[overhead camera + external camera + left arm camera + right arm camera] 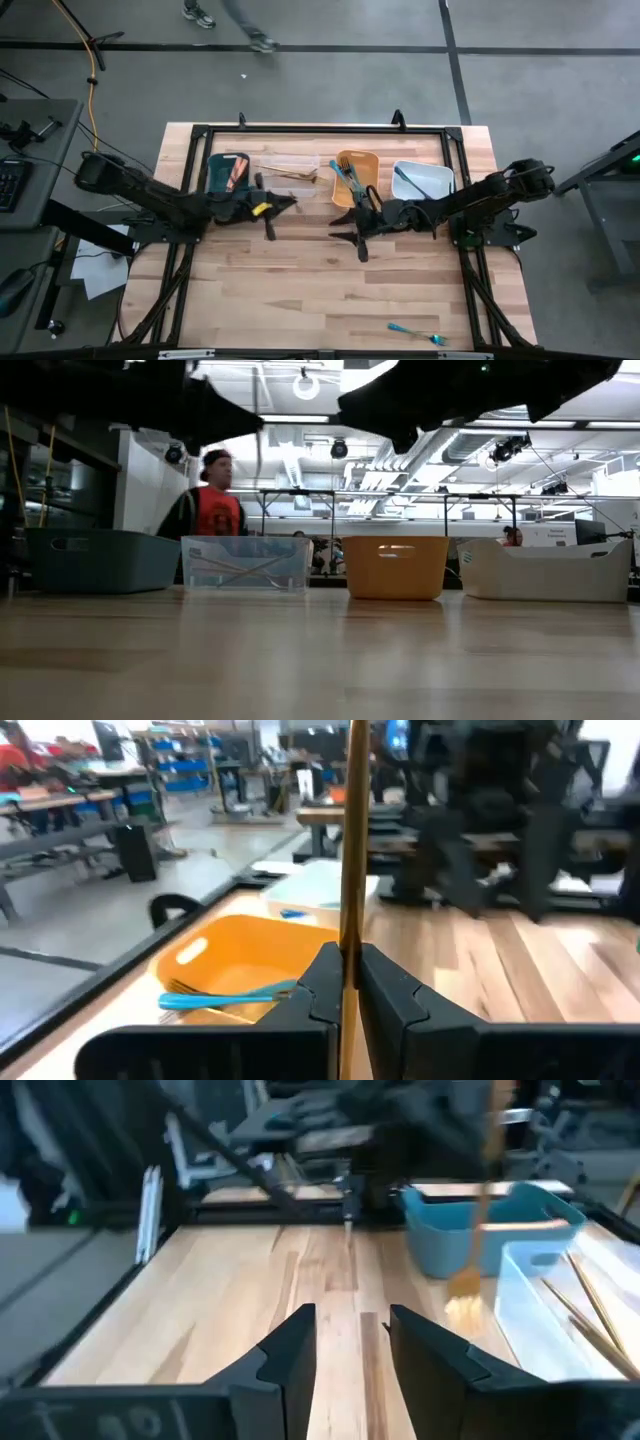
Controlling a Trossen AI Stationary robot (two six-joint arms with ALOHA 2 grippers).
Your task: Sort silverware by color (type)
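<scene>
Four bins (420, 180) line the far edge; one teal fork (415, 333) lies apart.

A gold utensil (351, 840) stands upright, pinched between the left gripper's (350, 982) fingers above the table. Teal forks (346, 176) lie in the orange bin (357, 160), another teal piece (405, 182) lies in the white bin (424, 175), and salmon ones (235, 173) in the teal bin (217, 165). One teal utensil (415, 334) lies flat near the table's front edge.

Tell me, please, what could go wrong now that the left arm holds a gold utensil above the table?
The left gripper pinches the gold utensil near its middle, so it could pivot or slip before reaching the clear bin. The right gripper, jaws open and empty, sits close by mid-table; the arms could collide. The narrow clear bin invites a missed drop.
</scene>
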